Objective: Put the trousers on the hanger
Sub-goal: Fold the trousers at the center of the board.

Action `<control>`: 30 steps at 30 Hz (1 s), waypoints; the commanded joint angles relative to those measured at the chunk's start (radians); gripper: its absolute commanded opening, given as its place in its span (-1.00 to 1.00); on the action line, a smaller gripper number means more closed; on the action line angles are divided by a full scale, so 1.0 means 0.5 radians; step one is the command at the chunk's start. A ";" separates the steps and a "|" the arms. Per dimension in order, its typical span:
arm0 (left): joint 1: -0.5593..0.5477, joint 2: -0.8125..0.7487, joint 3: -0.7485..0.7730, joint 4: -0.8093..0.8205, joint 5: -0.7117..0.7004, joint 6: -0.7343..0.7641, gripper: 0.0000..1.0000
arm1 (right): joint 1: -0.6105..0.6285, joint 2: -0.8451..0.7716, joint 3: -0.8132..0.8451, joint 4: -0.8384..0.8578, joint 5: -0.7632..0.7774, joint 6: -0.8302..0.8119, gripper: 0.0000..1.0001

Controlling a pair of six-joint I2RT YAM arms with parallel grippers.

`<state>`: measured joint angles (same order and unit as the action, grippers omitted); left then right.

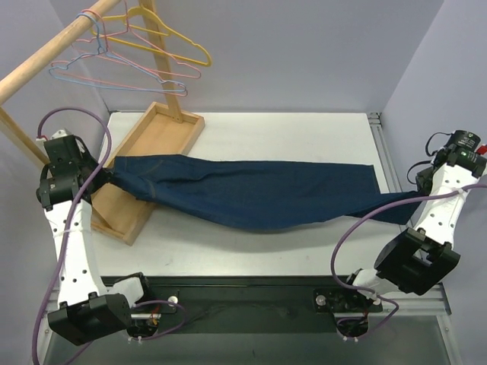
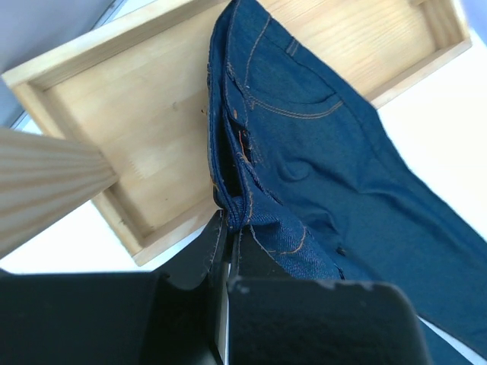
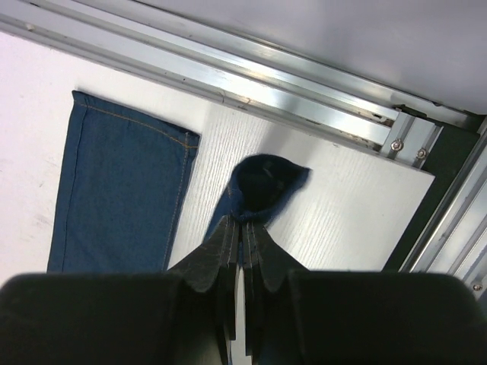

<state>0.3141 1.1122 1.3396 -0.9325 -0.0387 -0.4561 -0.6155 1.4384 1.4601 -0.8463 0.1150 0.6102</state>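
On my feed the white bench (image 1: pixel 266 251) carries a shallow wooden tray (image 1: pixel 163 129), set at an angle on its left side. The trousers (image 1: pixel 259 194) run from over the tray's near half out to the right across the bare top. Far from the tray, one leg hem lies flat beside the aluminium rail (image 1: pixel 378 152).

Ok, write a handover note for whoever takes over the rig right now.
The left gripper is shut on the waist of the trousers, above the wooden tray.
The right gripper is shut on one leg hem; the other hem lies flat on the table.
The hanger hangs on the wooden rail, untouched.
Done: both ends gripped. Left: trousers onto hanger.
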 commanded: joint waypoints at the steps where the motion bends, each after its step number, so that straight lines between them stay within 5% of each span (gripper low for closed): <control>1: -0.009 -0.055 -0.068 0.061 -0.147 0.111 -1.00 | 0.001 0.056 0.096 -0.053 0.114 0.013 -1.00; 30: 0.065 0.886 0.373 0.343 0.071 0.164 -1.00 | 0.289 0.679 0.378 0.128 0.301 -0.027 -1.00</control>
<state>0.3355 1.5272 1.4509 -0.8474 -0.0154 -0.3611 -0.4728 1.7496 1.5829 -0.7864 0.2131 0.5808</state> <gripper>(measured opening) 0.045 0.034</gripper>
